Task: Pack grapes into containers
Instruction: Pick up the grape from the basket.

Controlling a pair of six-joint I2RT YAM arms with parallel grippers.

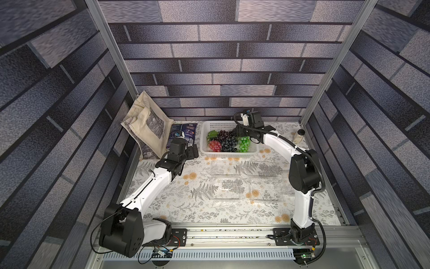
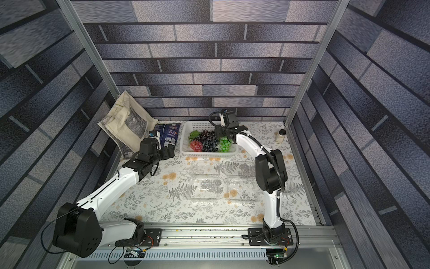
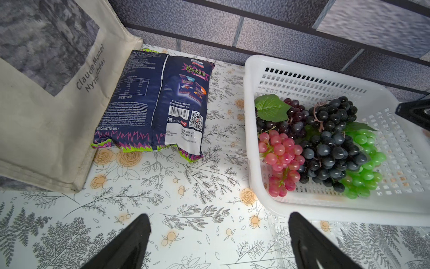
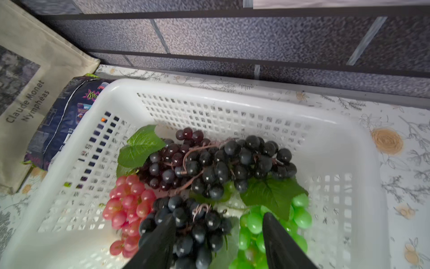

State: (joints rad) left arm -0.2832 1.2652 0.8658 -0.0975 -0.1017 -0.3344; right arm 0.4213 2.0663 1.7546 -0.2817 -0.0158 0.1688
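Below the jaws of the right end effector [image 4: 218, 215], inside the white basket [image 4: 209, 93], lies a dark grape bunch [image 4: 197, 226]. Its long axis runs along the fingers, stem end foremost. The jaws stand partly narrowed above it, one finger over the dark berries, the other over the green bunch [image 4: 300, 216]; no grip is made yet. The red bunch [image 4: 130, 205] lies just outside the opposite finger. The left end effector [image 3: 218, 215], wide and empty, hovers over the desk [image 3: 186, 186] beside the basket, farther off. The clear containers [image 1: 225, 188] lie empty in front of the basket.
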